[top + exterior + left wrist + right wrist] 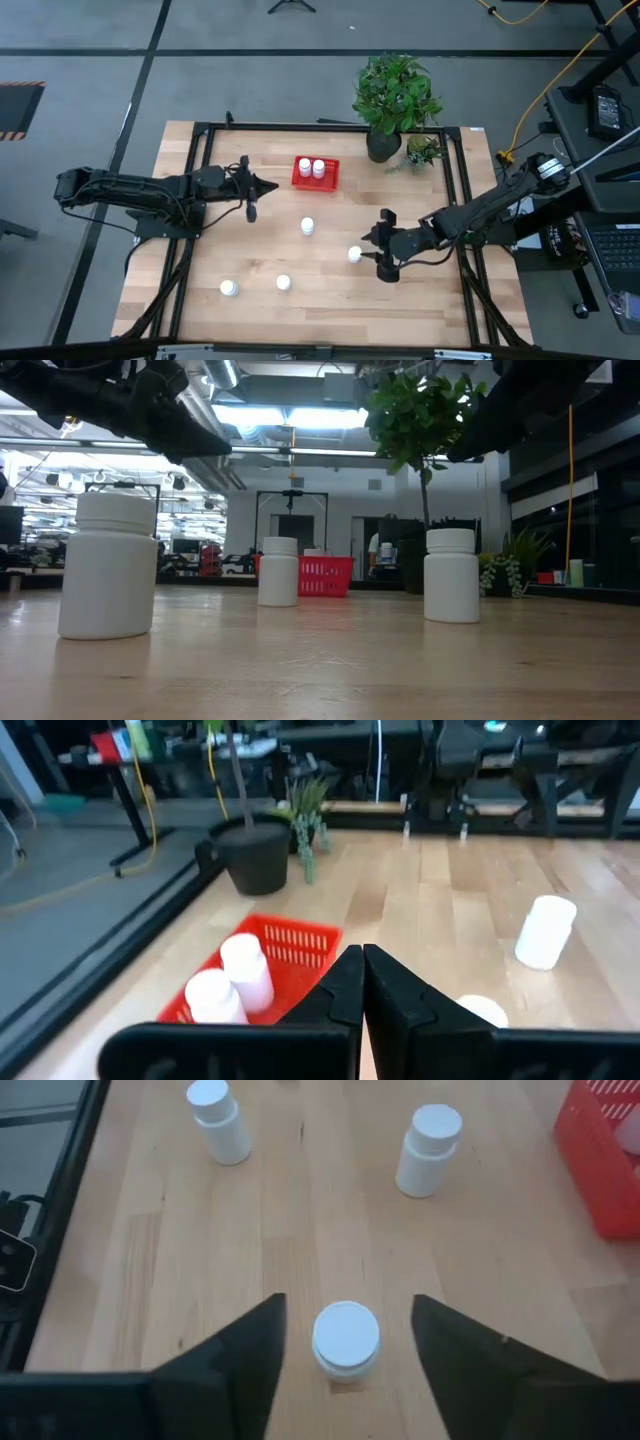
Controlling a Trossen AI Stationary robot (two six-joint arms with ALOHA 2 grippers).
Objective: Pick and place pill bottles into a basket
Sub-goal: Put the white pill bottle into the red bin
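While cropped, basket [605, 1155] partly visible.

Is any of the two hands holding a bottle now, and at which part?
Nothing is held. The right hand is open above a standing bottle without touching it. The left hand is shut and empty, near the red basket.

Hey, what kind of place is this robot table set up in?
Probably a robotics lab or open workshop: a bare wooden table on a grey floor with taped lines, trailing yellow cables, and, in the low view, exposed ceiling ducts with strip lights over equipment racks.
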